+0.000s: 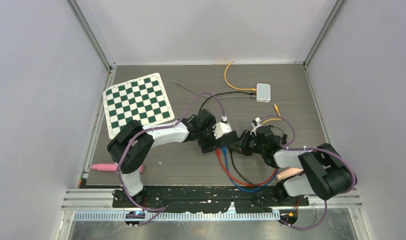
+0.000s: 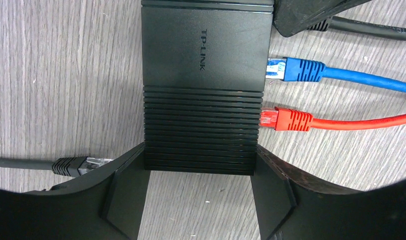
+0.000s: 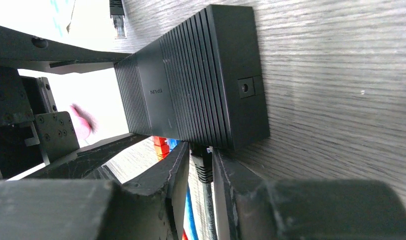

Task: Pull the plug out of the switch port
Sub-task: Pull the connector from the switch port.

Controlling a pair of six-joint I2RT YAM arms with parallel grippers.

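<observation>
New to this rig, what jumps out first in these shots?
The black TP-Link switch at table centre, clamped by the left gripper, with a blue plug and a red plug in its ports. The right gripper brackets a black plug at the switch's edge. A green checkerboard lies far left.

Black switch [image 2: 206, 75] has a blue cable [image 2: 361, 80] and a red cable [image 2: 361, 121]
</observation>
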